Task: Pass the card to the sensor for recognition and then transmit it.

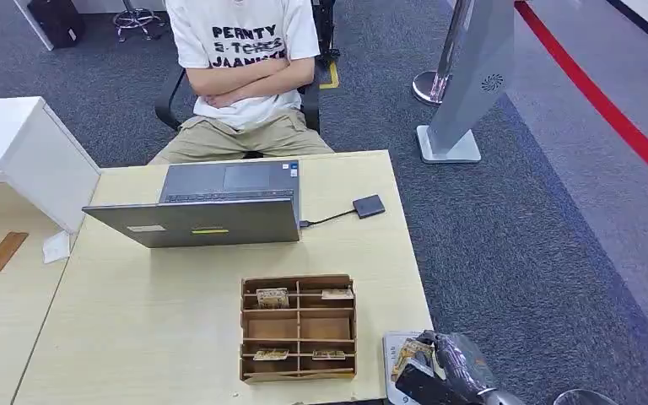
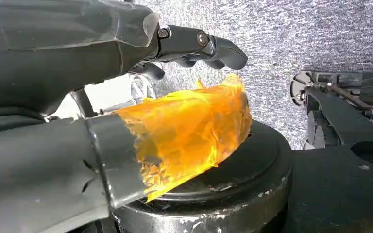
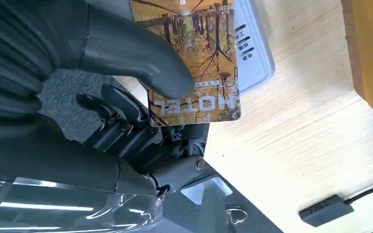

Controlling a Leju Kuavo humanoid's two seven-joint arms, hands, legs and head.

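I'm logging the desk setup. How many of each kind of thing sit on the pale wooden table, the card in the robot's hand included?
Grey open laptop: 1
Brown wooden compartment tray: 1
White card sensor pad: 1
Small dark adapter on a cable: 1
Hotel-printed cards, four in the tray, one held in the right hand: 5
Total: 9

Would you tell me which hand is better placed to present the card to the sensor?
The right hand: it already pinches the hotel card over the white card reader at the table's near edge. The left hand holds nothing and hangs over the carpet.
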